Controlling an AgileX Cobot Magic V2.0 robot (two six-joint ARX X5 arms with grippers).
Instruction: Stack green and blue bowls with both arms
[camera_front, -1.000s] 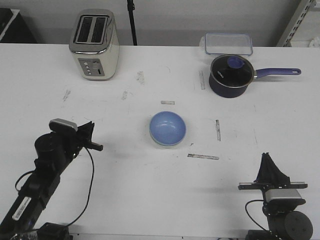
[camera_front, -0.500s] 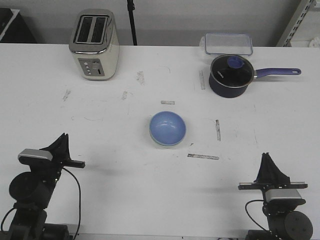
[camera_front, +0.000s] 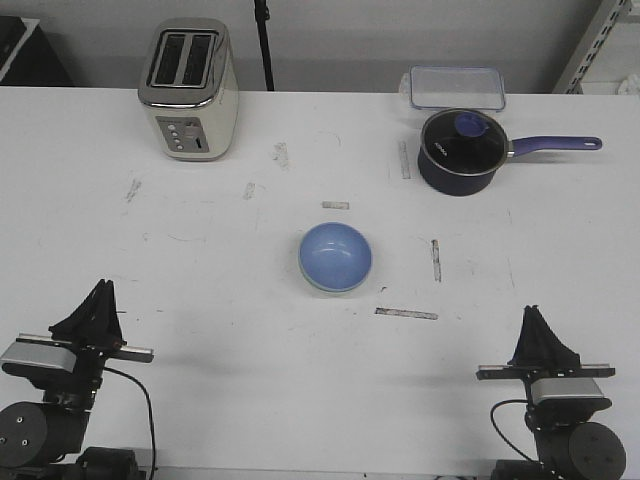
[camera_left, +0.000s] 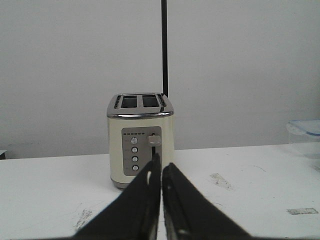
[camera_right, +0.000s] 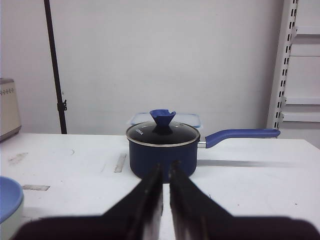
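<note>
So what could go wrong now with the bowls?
1. The blue bowl seems to sit inside the green bowl, of which only a pale edge shows. If it sits crooked, a bump could tip it.
2. The left arm and right arm are near the table's front edge, jaws shut. Reaching in again might knock the stack.
3. The saucepan has a handle sticking out sideways, which a wide right arm swing might catch.

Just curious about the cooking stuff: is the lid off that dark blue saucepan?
No, the glass lid sits closed on the saucepan, its blue knob upright on top.
</note>
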